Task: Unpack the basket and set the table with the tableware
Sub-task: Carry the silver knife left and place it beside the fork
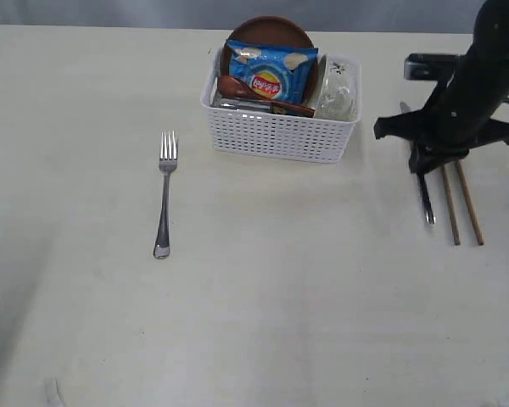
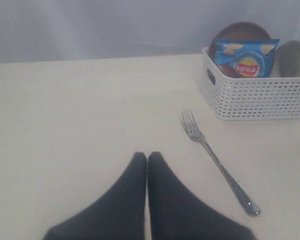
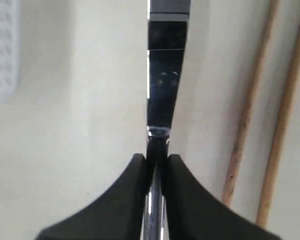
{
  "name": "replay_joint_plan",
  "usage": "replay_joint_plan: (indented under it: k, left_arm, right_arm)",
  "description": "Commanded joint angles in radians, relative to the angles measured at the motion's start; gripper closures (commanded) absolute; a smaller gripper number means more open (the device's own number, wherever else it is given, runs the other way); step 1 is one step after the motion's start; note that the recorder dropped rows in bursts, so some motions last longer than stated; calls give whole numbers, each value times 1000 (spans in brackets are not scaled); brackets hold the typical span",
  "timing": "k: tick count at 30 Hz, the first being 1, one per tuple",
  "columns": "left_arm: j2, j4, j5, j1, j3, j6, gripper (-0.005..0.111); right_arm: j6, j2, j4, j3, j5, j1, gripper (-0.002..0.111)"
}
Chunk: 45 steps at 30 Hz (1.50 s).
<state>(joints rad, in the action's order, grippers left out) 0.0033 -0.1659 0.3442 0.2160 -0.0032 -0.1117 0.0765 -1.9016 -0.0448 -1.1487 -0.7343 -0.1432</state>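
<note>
The white lattice basket (image 1: 280, 136) stands at the back middle of the off-white table (image 1: 263, 305). In it are a brown round plate (image 1: 267, 30), a blue chip packet (image 1: 271, 72), a reddish wooden spoon (image 1: 237, 87) and a cream bowl (image 1: 335, 89) on its side. A steel fork (image 1: 164, 195) lies left of the basket. My right gripper (image 3: 156, 159) is shut on the steel knife (image 3: 162, 95), low over the table next to two wooden chopsticks (image 1: 458, 203). My left gripper (image 2: 147, 156) is shut and empty, short of the fork (image 2: 217, 162).
In the right wrist view a corner of the basket (image 3: 2, 50) shows to one side of the knife, and the chopsticks (image 3: 245, 115) lie close on the other side. The basket (image 2: 255, 97) stands beyond the fork in the left wrist view.
</note>
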Motion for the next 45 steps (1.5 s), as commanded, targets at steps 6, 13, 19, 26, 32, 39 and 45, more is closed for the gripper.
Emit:
replay_joint_plan:
  k: [6,13,19,26,32,39,45]
  left_arm:
    - [-3,3,-2,6,3,-1,107]
    - [-3,3,-2,6,3,-1,107]
    - [-3,3,-2,6,3,-1,107]
    - [-3,3,-2,6,3,-1,107]
    - [-3,3,-2,6,3,-1,107]
    - [-3,3,-2,6,3,-1,107]
    - [-3,3,-2,6,3,-1,107]
  right_arm:
    - [-12,312,-108,-2,-21,-108,109]
    - [95,335,-159,-53,-2,-325,109]
    - [248,264,-159,-117,94,-543,109]
    - [356,49,-159,-255,131,-691,109]
    - [411,-136,-163,-433,131,-761,109]
    - [488,-289,-167,-587,67,-768,109]
    - [539,-363,-167,-606,41,-768,109]
